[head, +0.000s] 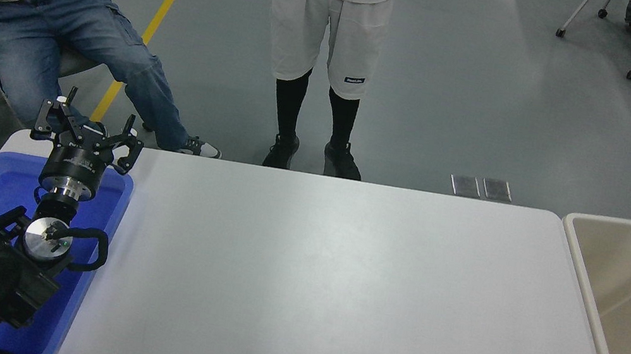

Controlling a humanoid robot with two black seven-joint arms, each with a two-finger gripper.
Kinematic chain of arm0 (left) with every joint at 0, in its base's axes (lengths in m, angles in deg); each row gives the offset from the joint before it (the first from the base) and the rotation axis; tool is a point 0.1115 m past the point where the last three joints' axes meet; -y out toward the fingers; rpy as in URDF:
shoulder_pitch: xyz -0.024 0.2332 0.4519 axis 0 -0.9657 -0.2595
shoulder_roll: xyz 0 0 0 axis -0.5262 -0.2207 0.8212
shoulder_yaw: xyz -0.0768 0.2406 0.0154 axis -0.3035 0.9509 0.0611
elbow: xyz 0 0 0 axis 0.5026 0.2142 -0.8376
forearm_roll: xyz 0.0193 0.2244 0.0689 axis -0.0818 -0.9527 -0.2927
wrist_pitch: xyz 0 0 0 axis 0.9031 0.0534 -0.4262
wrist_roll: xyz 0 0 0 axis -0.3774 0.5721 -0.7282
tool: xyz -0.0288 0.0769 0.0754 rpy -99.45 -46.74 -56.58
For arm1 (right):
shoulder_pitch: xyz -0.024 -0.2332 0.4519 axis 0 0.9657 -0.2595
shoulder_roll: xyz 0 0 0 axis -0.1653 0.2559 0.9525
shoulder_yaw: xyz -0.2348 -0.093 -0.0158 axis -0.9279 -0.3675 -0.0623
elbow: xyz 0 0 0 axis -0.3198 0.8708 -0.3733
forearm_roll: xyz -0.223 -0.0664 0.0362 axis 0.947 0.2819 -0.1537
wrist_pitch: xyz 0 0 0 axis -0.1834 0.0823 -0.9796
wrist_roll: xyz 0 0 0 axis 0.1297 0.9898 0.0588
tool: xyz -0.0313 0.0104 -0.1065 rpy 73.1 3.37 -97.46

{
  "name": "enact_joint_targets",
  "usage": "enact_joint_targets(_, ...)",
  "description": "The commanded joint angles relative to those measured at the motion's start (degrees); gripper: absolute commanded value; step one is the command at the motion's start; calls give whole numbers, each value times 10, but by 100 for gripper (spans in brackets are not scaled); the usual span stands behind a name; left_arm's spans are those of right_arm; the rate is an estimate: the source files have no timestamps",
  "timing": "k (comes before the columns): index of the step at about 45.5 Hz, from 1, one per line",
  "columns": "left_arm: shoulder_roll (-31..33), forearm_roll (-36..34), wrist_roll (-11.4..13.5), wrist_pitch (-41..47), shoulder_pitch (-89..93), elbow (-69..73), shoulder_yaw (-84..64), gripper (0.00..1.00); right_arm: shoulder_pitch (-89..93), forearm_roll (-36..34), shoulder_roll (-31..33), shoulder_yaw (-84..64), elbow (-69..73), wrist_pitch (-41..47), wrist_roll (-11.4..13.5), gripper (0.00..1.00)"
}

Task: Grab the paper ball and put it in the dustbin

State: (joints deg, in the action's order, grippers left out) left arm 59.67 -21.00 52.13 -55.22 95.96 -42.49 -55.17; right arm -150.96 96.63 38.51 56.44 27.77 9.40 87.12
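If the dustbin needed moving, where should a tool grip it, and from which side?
Probably the thick rounded rim of the dustbin, on its table-side wall, from above: the walls are smooth and the open top leaves that rim free.

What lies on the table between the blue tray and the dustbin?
Nothing: in the head view the white table is bare all the way from the blue tray to the dustbin. The left gripper is parked above the tray.
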Motion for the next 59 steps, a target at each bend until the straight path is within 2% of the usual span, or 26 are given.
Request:
enact_joint_targets(1, 0, 0, 1, 1, 0, 0, 0, 99, 137, -61, -29, 91, -46, -142, -2, 0)
enact_joint_targets(15, 0, 0, 1, 1, 0, 0, 0, 99, 248, -153, -126, 193, -167, -190, -3, 0)
enact_joint_targets(31, 0, 0, 0, 0, 0, 0, 0, 99, 302, -218, -231, 227, -275, -296, -5, 0)
enact_joint_targets(47, 0, 0, 1, 1, 0, 1, 0, 99, 315, -272, -285, 227, -311, -351, -5, 0)
enact_joint_targets(59, 0, 0, 1, 1, 0, 0, 0, 99, 316, -274, -318, 226, -346, -352, -5, 0)
